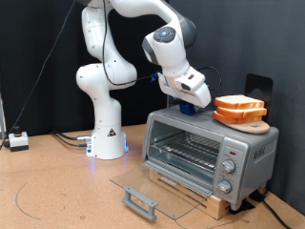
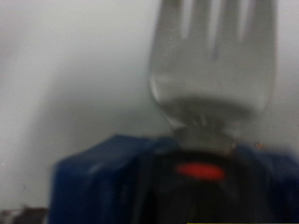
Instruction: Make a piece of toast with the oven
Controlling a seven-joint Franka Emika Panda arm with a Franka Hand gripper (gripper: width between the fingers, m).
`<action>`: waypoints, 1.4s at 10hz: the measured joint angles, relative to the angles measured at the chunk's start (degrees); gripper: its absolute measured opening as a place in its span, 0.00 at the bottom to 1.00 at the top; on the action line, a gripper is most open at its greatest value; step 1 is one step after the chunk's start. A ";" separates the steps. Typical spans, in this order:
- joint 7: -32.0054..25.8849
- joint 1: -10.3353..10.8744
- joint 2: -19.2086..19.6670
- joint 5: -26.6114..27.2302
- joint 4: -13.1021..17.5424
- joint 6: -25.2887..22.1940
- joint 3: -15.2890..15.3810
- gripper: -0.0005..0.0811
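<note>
Hanging over the back of the oven [image 1: 205, 145], the white arm's hand [image 1: 189, 103] sits low above the silver top, its blue fingers showing below the wrist housing in the exterior view; I cannot tell whether they are spread or closed. The wrist view, badly blurred, is filled by a metal fork [image 2: 215, 61] with its tines pointing up, its neck rising out of a black handle with a red spot on it, between the hand's blue fingers. The oven's glass door [image 1: 152, 187] lies folded down flat onto the desk [image 1: 48, 186], grey bar handle toward the exterior view's bottom, and the wire rack shows bare inside the open cavity. Three bread slices [image 1: 238, 105] are stacked on a round wooden board [image 1: 250, 124] on the oven's top, toward the exterior view's right, just beside the hand but apart from it. Two round knobs sit on the oven's front panel.
</note>
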 joint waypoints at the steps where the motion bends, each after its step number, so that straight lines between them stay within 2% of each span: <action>1: 0.00 0.00 0.25 0.01 0.01 0.01 -0.02 0.56; 3: 0.00 -0.02 0.64 0.01 0.15 0.01 -0.28 0.56; 4: 0.00 -0.02 0.68 0.07 0.24 -0.05 -0.48 0.50; 6: -1.72 -0.02 0.31 1.37 0.88 -1.50 -1.96 0.50; 9: -4.50 -0.07 -2.78 2.43 3.00 -7.27 -6.40 0.51; 11: -4.59 -0.40 -5.24 1.39 4.06 -11.14 -8.24 0.51; 12: -4.52 -0.40 -5.16 1.39 3.89 -11.04 -8.15 0.51; 14: -5.99 -0.66 -5.29 2.20 3.34 -7.49 -8.63 0.51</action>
